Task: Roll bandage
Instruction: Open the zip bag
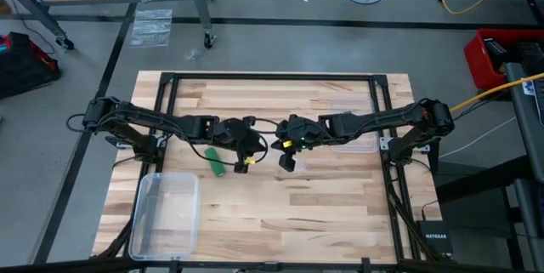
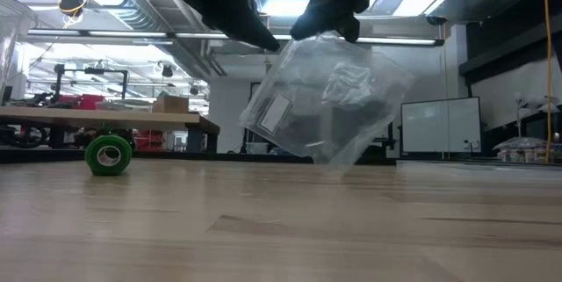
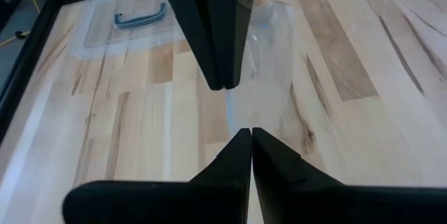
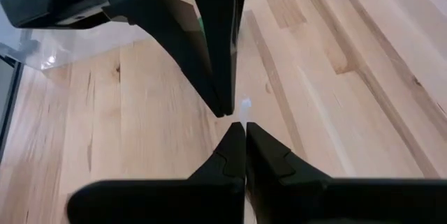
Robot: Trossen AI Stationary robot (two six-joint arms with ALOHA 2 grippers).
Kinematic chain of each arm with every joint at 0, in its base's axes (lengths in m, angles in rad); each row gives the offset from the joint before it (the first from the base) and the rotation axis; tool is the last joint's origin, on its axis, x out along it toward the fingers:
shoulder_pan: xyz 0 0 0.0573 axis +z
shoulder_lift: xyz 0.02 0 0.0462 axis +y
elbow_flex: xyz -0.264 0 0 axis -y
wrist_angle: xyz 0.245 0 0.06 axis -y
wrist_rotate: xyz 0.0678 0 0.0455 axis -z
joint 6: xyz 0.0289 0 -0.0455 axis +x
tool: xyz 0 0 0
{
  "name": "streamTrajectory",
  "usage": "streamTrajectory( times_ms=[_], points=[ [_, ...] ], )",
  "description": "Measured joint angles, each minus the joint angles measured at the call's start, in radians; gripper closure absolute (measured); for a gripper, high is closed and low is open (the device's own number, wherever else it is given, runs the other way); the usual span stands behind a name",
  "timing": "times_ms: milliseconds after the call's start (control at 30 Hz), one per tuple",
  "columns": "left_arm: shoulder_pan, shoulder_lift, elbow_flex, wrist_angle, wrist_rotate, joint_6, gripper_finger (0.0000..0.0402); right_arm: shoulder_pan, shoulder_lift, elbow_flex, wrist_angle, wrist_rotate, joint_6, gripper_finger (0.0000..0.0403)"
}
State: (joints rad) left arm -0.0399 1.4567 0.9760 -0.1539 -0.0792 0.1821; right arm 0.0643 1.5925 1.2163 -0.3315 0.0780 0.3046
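The bandage is a small green roll, also seen from above. It lies on its curved side on the wooden table, left of both grippers and touched by neither. A crinkly clear plastic bag with a white label hangs over the table's middle. My left gripper and my right gripper are both shut at the bag's top, tip to tip. In each wrist view my own shut fingers face the other arm's fingers. My left gripper pinches the bag's upper left corner between its fingertips, slanting down from the table's left. The bag hangs below, tilted. Whether its lowest corner touches the table, I cannot tell. My right gripper pinches the bag's top edge between its fingertips, slanting down from the table's right. A scrap of clear film shows just beyond its tips. One layer or several, I cannot tell.
A clear plastic box stands at the table's near left corner. Its clear lid, with a blue handle, lies flat on the right half of the table, under the right arm. Bare wood lies along the near edge to the right of the box.
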Motion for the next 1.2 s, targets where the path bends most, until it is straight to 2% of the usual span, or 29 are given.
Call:
streamTrajectory(
  times_ms=[400, 800, 1000, 1200],
  points=[
    [0.0, 0.0, 0.0, -0.05, -0.002, -0.001, 0.0394, 0.0, 0.0, 0.0, 0.035, -0.042, 0.0, 0.0401],
    [0.0, 0.0, 0.0, -0.049, -0.002, -0.018, 0.04, 0.001, 0.0, 0.0, 0.046, -0.048, 0.0, 0.0401],
    [0.001, 0.0, 0.0, -0.048, -0.002, -0.001, 0.04, 0.001, 0.0, 0.0, 0.053, -0.096, 0.001, 0.0401],
    [0.001, 0.0, 0.0, -0.048, -0.002, 0.009, 0.04, 0.001, 0.0, 0.0, 0.055, -0.098, 0.001, 0.0401]
  ],
)
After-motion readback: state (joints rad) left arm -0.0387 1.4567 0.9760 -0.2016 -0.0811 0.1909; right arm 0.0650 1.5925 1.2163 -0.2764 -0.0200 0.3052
